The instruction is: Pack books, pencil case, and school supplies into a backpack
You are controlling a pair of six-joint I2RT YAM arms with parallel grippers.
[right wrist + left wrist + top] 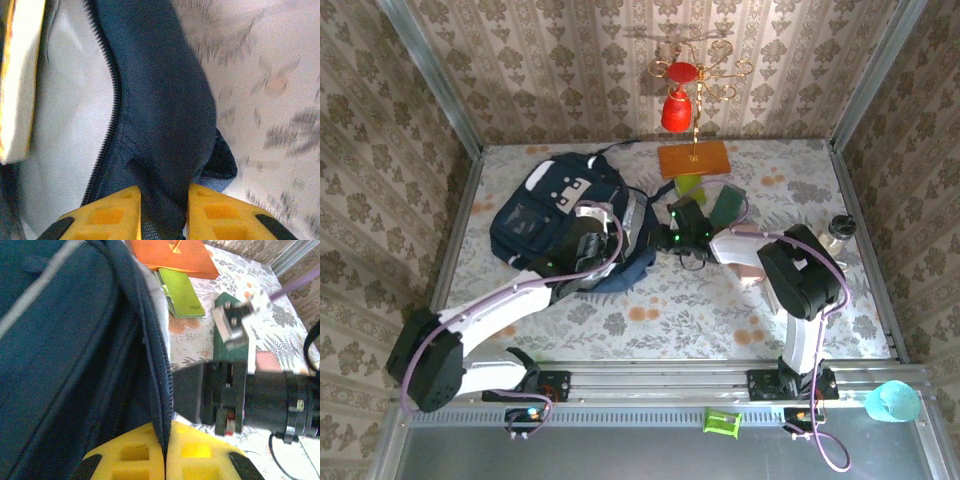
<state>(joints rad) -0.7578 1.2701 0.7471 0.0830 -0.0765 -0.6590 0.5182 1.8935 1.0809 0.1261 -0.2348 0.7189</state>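
Top external view puts the large navy-blue fabric backpack (545,215) left of centre, left gripper (165,452) and right gripper (162,210) each pinching its zip-edge fabric, the light green oblong piece (688,186) and dark green oblong piece (727,205) lying unpacked beside it.

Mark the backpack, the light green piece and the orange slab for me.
backpack (530,225): top external view, on its navy front panel.
light green piece (184,294): left wrist view, middle of its flat face.
orange slab (187,260): left wrist view, bare face towards its right edge.
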